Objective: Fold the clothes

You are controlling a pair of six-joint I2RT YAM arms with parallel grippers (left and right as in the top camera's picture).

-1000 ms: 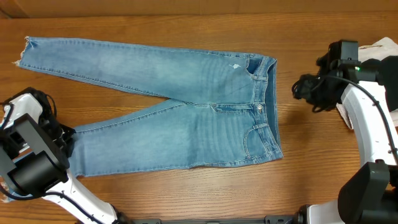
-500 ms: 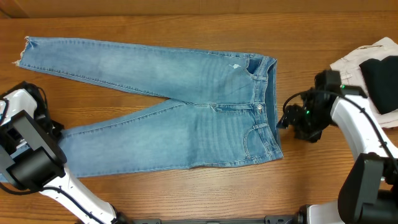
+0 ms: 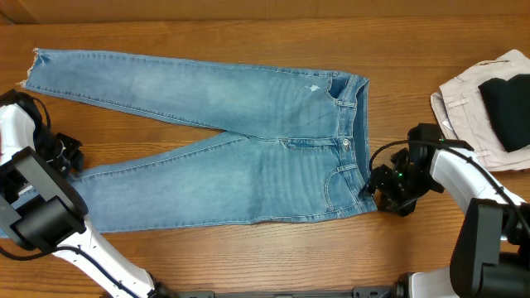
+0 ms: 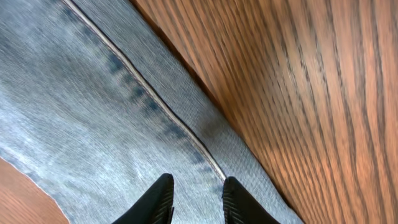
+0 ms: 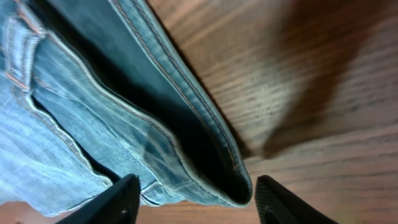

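Right gripper (image 5: 196,202), jaws wide apart, the waistband corner of one pair of jeans (image 3: 232,149) between them.
Left gripper (image 4: 198,202), jaws narrowly apart, over one leg's side seam; two other garments, one off-white (image 3: 460,99), one black (image 3: 509,108), lie in one pile to the right gripper's right.
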